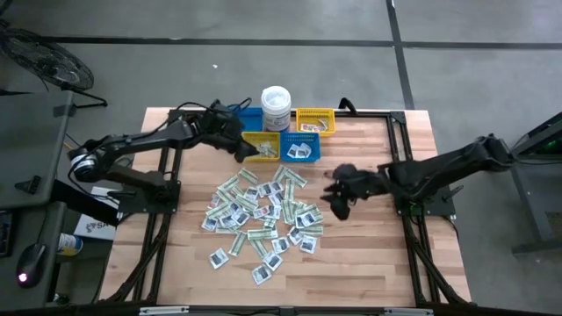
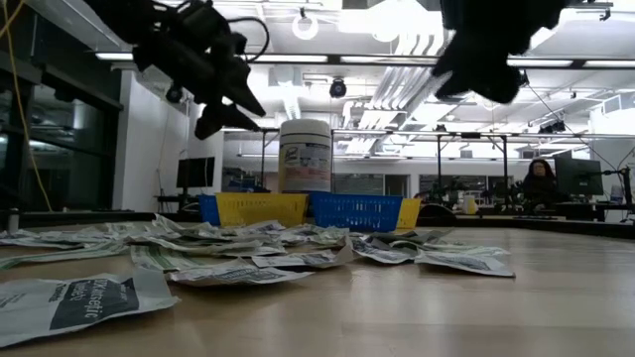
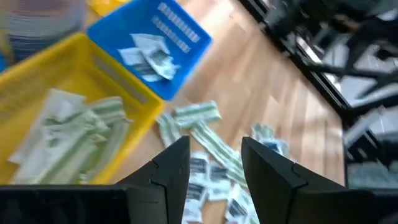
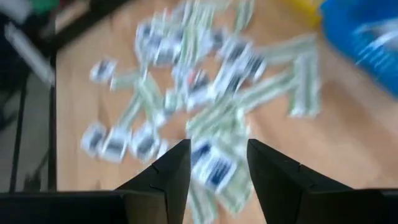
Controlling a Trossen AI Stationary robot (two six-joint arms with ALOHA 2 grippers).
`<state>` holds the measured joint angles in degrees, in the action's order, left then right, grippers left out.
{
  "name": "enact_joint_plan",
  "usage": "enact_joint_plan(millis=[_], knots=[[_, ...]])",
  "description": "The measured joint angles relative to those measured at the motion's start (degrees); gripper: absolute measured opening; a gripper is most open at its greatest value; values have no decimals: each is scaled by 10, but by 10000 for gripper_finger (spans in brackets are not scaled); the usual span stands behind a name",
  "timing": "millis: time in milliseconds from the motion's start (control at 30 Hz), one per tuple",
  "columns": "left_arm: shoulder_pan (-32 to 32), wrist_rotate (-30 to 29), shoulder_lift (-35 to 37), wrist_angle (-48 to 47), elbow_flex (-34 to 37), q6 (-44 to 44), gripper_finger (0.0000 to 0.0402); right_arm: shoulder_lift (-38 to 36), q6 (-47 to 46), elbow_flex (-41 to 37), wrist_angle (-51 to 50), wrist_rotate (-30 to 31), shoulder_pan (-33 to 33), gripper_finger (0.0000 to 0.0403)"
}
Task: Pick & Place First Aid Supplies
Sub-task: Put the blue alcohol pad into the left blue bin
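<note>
In the middle of the table the packets (image 1: pixel 259 219) lie in a loose heap, white squares mixed with green-and-white strips, spilling toward the near edge. More of them already sit in the bins behind the heap: green strips in the near yellow bin (image 3: pixel 74 74), white squares in the blue bin (image 3: pixel 163 37) just beside it. A second yellow bin (image 1: pixel 315 121) stands at the back edge, next to the white tub (image 1: pixel 276 108).

The left gripper (image 3: pixel 214 168) hovers over the rim of the near yellow bin, fingers apart with nothing between them. The right gripper (image 4: pixel 217 165) hangs above the right edge of the heap, clear of the packets, its fingers also parted and empty. Both arms reach in from their own sides of the table (image 1: pixel 369 263).
</note>
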<state>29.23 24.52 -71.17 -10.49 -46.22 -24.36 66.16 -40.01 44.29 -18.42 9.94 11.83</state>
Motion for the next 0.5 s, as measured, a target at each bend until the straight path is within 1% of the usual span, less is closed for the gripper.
enact_joint_plan(millis=[100,200,367,500], knots=[[-29,0,7,-16,0,3,144,22,20,-15,16,-24,23,151],[-62,0,13,-16,0,1,144,44,55,-19,29,-32,43,151],[-118,-29,14,-16,0,-12,144,90,134,-19,39,-32,69,151],[-158,-59,14,-16,0,-34,144,132,183,-19,56,-7,85,151]])
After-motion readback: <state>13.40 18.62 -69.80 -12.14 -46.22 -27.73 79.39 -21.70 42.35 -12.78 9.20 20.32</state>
